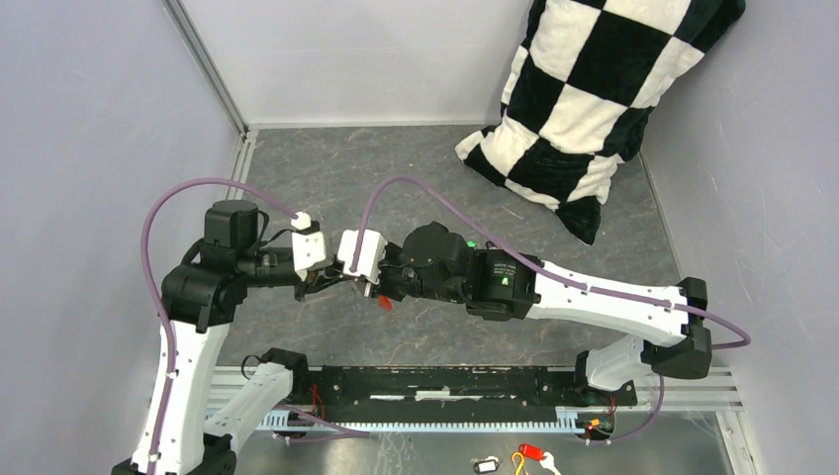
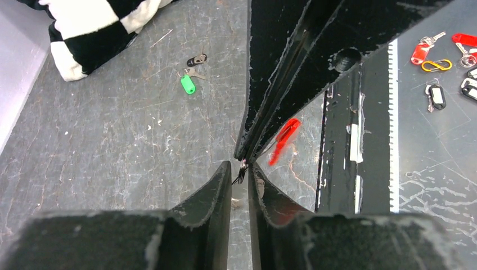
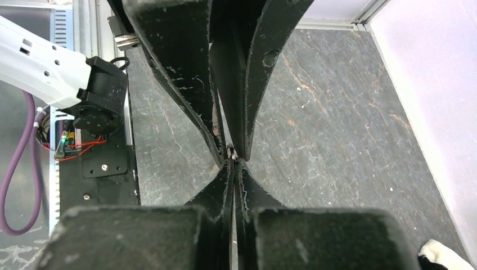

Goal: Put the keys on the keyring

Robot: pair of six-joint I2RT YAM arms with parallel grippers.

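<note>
Left pincer and right pincer clamped tip to tip on thin silvery wire keyring above worktop middle, apparently threading long red plastic key. Next: fetching short green key, toward far right corner.

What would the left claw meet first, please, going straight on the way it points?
The right claw, almost at once: its tips sit nearly against the left claw, with the keyring apparently between them.
</note>
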